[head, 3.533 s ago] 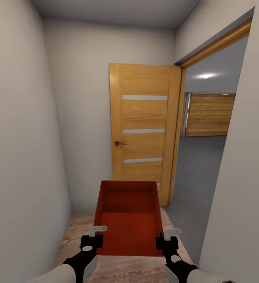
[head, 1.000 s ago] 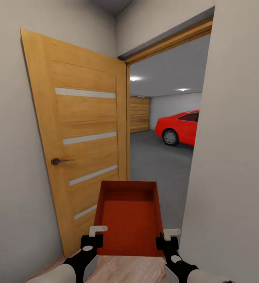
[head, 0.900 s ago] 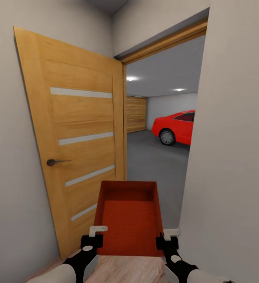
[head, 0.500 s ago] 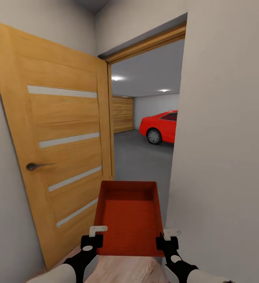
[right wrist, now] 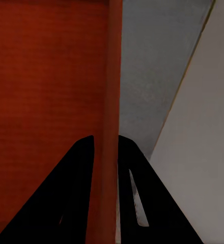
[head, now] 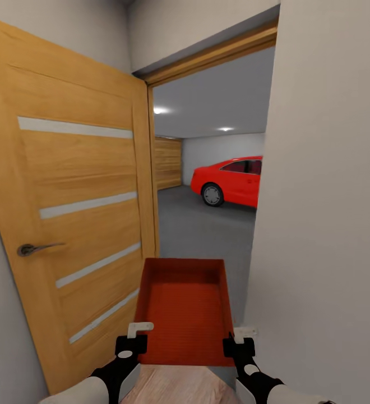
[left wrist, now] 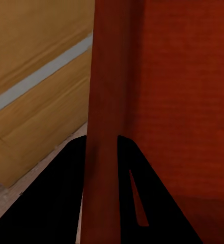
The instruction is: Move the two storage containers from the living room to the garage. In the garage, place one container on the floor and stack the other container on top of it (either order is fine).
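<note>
Right wall fills your right side, close; its edge forms the right side of the doorway. Open wood door takes your left side, swung toward you, lever handle at mid height, four pale strips across its face. Between door edge and wall edge the doorway gap is narrow, a little wider than the container you carry.

Through the gap lies the garage: grey floor running open ahead, pale back wall, wood-panel door on the far left. Red car is parked well back, to the right, partly cut off by the wall edge.

Container, red-orange, open top, nothing inside, is held level in front of you at the threshold, its far end over the grey floor and its near end over the wood planks. Its right side runs near the wall edge; its left side is near the door.

Left gripper: jaws pinching the container's left wall, one finger each side. Right gripper: jaws pinching the right wall likewise.

No readable writing or labels anywhere.
</note>
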You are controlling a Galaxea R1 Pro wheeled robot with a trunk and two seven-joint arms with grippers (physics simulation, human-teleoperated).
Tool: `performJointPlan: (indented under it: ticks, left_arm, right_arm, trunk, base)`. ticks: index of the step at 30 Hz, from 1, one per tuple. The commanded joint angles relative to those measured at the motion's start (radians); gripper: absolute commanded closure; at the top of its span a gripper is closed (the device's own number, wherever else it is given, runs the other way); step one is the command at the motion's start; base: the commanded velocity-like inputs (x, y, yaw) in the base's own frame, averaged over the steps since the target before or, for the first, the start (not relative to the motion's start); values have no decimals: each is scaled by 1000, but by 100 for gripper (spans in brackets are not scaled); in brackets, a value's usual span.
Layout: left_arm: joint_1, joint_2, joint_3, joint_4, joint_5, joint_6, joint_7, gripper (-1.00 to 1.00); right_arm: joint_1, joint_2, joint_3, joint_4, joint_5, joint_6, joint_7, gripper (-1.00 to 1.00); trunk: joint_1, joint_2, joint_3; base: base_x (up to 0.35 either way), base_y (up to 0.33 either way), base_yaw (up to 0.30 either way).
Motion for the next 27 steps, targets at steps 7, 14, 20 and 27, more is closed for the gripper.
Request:
performJointPlan:
  ticks: [7,14,20,27]
  left_arm:
    - [-2,0,55,-2,-8,-6,24,100]
    - [-2,0,56,-1,-8,-5,24,100]
    - [-2,0,56,-1,-8,-5,23,100]
    - [-2,0,56,-1,-8,-5,24,100]
  right_arm:
    - [-1,5,-12,1,-1,1,-1,100]
    - [-1,5,-13,1,-1,1,-2,100]
    - [-1,5,-13,1,-1,1,-2,100]
    - [-1,5,-13,1,-1,1,-2,100]
  trunk:
    - [1,-1,-2]
    - [1,-1,-2]
    - [1,-1,-2]
    - [1,-1,-2]
  base:
    - [246,216,0]
    - [246,217,-66]
    - [246,218,-273]
    - [246,218,-283]
